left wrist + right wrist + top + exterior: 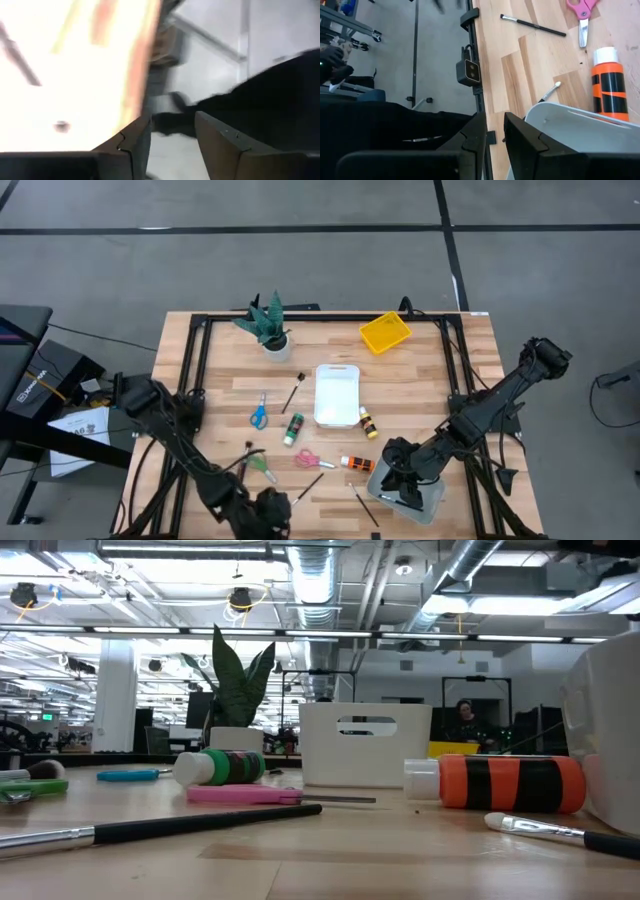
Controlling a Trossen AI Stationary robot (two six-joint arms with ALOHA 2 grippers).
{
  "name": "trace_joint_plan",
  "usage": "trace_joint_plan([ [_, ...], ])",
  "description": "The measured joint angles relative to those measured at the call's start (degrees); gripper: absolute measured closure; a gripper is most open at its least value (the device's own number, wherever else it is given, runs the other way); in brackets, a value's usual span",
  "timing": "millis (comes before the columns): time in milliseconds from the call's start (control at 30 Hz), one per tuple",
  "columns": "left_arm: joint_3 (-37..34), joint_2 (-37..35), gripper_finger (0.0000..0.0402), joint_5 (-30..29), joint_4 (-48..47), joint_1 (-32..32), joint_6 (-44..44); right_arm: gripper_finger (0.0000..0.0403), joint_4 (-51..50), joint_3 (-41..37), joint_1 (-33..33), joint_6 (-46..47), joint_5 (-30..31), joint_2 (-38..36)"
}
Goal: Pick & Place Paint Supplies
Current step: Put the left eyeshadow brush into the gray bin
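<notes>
The paint supplies lie flat on the wooden table: blue scissors point(259, 415), green scissors point(258, 465), pink scissors point(312, 460), a green bottle point(292, 428), an orange bottle point(357, 464), a small yellow bottle point(368, 422) and thin brushes point(308, 487). My left gripper point(172, 145) hangs over the table's near edge, left of the middle point(270, 508). It is open with nothing between its fingers. My right gripper point(495, 132) hovers above the grey tray point(425, 502) at the near right. Its fingers stand a narrow gap apart, with nothing between them.
A white tray point(337, 393) sits mid-table, a yellow tray point(385, 332) at the far edge, and a potted plant point(268, 328) at the far left. A black frame point(200, 350) runs around the tabletop. Another brush point(362, 502) lies beside the grey tray.
</notes>
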Motion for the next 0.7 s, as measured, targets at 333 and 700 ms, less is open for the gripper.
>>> trace_joint_plan([
  [333, 0.06, 2.06, 0.0274, -5.39, -8.98, 0.63, 1.22, 0.0337, 0.03, 0.0, 0.0, 0.43, 0.98, 0.0],
  [700, 0.06, 7.58, 0.0275, -5.46, -8.64, 1.11, -1.99, 0.0337, -0.04, 0.0, -0.11, 0.42, 2.99, 0.0],
])
